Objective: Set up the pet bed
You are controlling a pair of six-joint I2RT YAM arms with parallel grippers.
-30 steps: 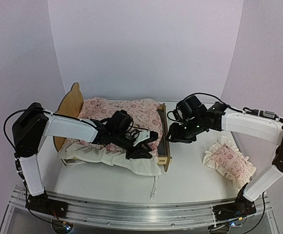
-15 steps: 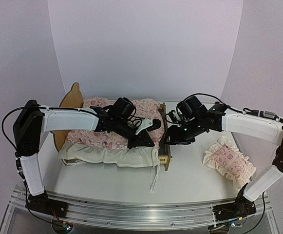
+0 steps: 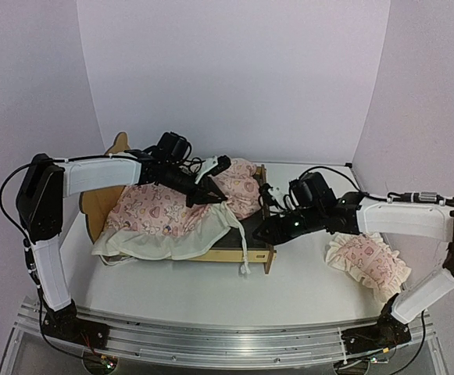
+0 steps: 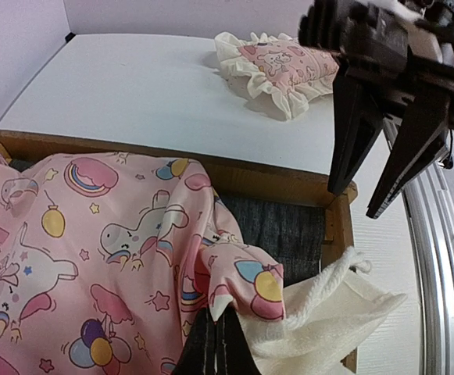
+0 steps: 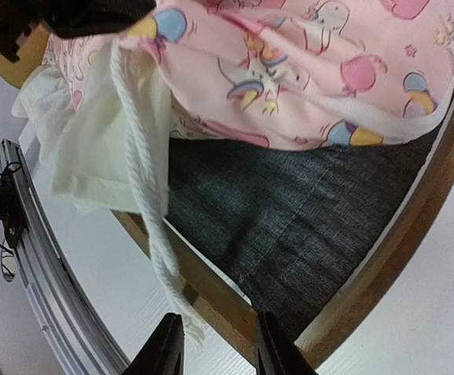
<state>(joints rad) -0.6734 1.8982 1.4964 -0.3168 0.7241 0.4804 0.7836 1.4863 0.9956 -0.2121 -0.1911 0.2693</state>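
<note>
The pet bed (image 3: 261, 251) is a pale-wood frame with an eared headboard (image 3: 101, 194) at the left and a dark grey base (image 5: 289, 226). A pink cartoon-print quilt (image 3: 160, 212) with a cream underside is bunched over most of it. My left gripper (image 3: 209, 191) is shut on a corner of the quilt (image 4: 246, 277) and holds it lifted above the bed, so the foot end of the base (image 4: 281, 230) is bare. My right gripper (image 3: 263, 234) is open and empty, its jaws (image 5: 215, 332) straddling the bed's front foot corner rail (image 5: 227, 301).
A ruffled pink pillow (image 3: 367, 263) lies on the table to the right of the bed, also in the left wrist view (image 4: 277, 66). A white cord (image 5: 144, 195) hangs from the quilt over the front rail. The table's metal front rail (image 3: 227, 340) is near.
My left gripper has lifted the quilt corner up and back towards the headboard, baring the foot end. My right gripper has come down and nearer, to the bed's front foot corner.
</note>
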